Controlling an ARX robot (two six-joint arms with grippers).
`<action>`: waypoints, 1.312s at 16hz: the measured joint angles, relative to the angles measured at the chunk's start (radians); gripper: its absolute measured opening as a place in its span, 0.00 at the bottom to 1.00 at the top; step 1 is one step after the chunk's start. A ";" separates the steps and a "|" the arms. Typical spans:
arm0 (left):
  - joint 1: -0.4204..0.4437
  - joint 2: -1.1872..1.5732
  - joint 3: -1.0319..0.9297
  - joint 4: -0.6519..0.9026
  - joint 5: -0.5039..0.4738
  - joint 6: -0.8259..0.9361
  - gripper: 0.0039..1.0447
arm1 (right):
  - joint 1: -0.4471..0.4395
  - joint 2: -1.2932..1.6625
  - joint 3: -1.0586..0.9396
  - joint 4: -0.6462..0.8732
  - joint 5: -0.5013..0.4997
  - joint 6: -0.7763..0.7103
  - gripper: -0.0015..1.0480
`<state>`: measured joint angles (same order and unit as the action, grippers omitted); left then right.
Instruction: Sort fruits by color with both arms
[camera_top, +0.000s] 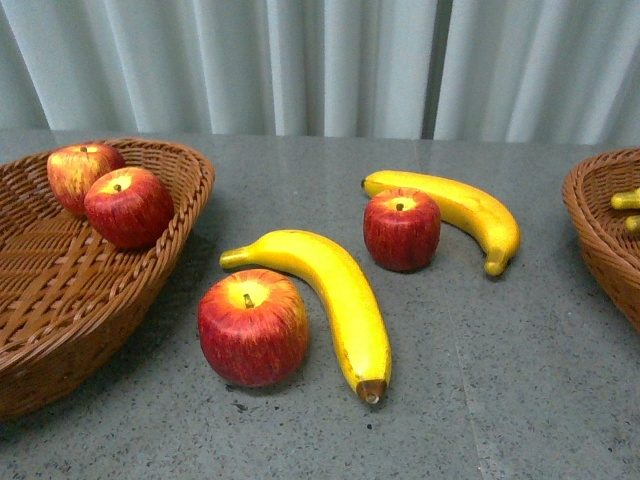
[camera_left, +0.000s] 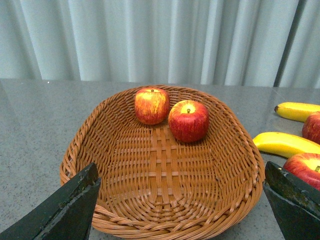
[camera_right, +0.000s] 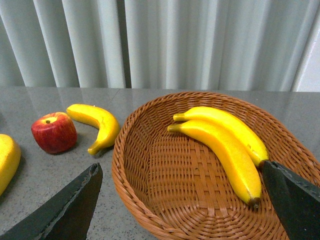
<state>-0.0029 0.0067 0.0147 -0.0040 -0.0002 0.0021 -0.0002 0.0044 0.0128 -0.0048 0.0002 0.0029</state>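
Fruits are partly sorted. A streaked apple and a redder apple touch in the left wicker basket, straight ahead of the left claw, whose black fingers are spread wide to either side of the basket's near rim. Two bananas, an upper banana and a lower banana, lie side by side in the right wicker basket, ahead of the right claw, which gapes just as wide.

Only the right wrist view shows those bananas whole; the front view catches just their yellow ends and neither arm. The front view shows all the loose fruit between the claws: a near apple just beside a near banana, and a far apple in front of a far banana.

The table is grey speckled stone; a pale pleated curtain hangs behind.
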 joint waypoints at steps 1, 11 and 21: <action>0.000 0.000 0.000 0.000 0.000 0.000 0.94 | 0.000 0.000 0.000 0.000 0.000 0.000 0.94; -0.090 1.125 0.736 0.244 0.113 0.090 0.94 | 0.000 0.000 0.000 0.000 0.000 0.000 0.94; -0.424 1.485 0.872 -0.007 0.128 0.331 0.94 | 0.000 0.000 0.000 0.000 0.000 0.000 0.94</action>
<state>-0.4267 1.4914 0.8864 -0.0109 0.1280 0.3332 -0.0002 0.0044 0.0128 -0.0044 0.0002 0.0025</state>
